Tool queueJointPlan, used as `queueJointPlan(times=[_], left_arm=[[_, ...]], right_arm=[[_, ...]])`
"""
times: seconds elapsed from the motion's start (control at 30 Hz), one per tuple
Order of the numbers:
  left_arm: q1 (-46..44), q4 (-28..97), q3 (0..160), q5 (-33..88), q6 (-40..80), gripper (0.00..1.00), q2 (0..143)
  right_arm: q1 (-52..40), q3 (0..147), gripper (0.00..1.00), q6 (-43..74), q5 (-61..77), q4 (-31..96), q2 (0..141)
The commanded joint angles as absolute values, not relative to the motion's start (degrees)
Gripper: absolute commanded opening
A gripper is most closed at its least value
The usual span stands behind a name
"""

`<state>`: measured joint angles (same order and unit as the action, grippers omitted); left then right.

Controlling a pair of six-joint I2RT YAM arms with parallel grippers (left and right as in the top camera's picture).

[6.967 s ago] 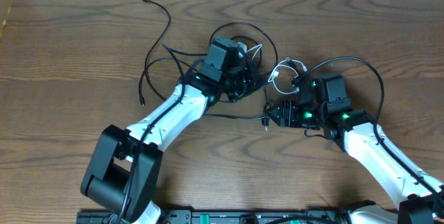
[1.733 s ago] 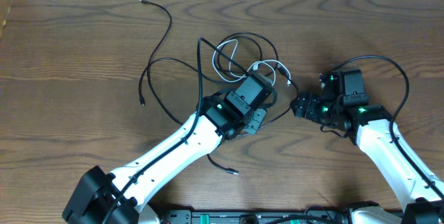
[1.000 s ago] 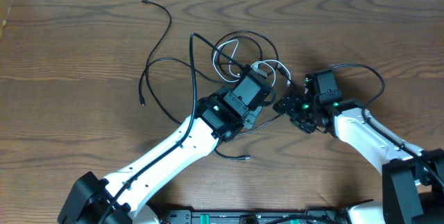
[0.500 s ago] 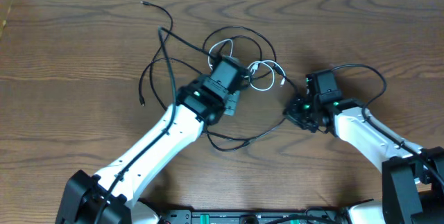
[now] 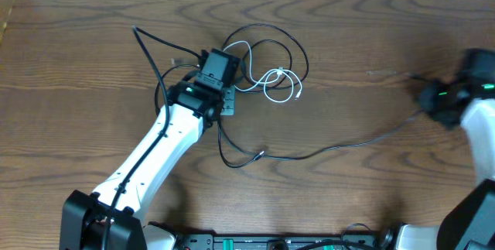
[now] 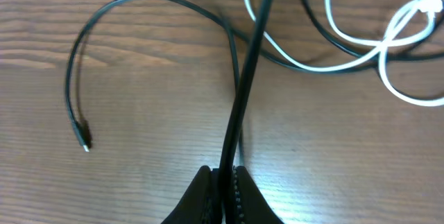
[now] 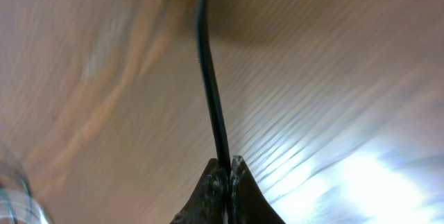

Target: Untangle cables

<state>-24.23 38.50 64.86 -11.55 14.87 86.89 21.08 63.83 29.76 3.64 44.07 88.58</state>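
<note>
Wood table [image 5: 371, 33], cables [image 6: 243, 92] between each arm's fingers [image 6: 200, 197]

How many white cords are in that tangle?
1. The white cable lies looped on the table beside the left gripper; another could hide beneath that arm.

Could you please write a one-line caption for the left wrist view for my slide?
Left gripper shut on a black cable over the wooden table, white cable looped beyond.
</note>
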Motion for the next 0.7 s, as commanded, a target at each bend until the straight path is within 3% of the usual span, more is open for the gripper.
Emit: queueJointPlan(times=[0.0,0.1,0.27,0.47,0.5,0.57,0.6,0.67], left_arm=[[-22.3,38.7,66.3,-12.8,15.3,0.07,85.9],[-21.2,38.7,66.3,-12.8,15.3,0.08,85.9],[-20.9,38.4,66.3,-12.8,15.3,0.07,85.9],[-20.9,38.5,66.3,-12.8,15.3,0.08,85.9],[-20.9,38.5,66.3,-12.7,15.3,0.07,85.9],[-20.9,38.5,66.3,-12.7,15.3,0.07,85.9],[-20.9,38.5,66.3,-12.7,15.3,0.07,85.9],[-20.9,38.5,66.3,-12.7,15.3,0.07,85.9]], right_arm=[[25.8,68.6,0.01,24.6,-1.3,46.0,87.2],[26.9,71.1,0.01,17.8,3.4,46.1,87.2],[21.8,71.8,0.01,2.0,23.9,44.7,87.2],[11.6,71.8,0.01,0.8,14.9,47.8,87.3],[8.8,71.8,0.1,0.8,12.0,48.1,87.3],[6.2,71.8,0.46,0.8,10.5,48.4,87.3],[5.3,71.8,0.54,0.8,10.8,48.5,87.3],[3.2,71.8,0.59,0.8,13.2,48.6,87.3]])
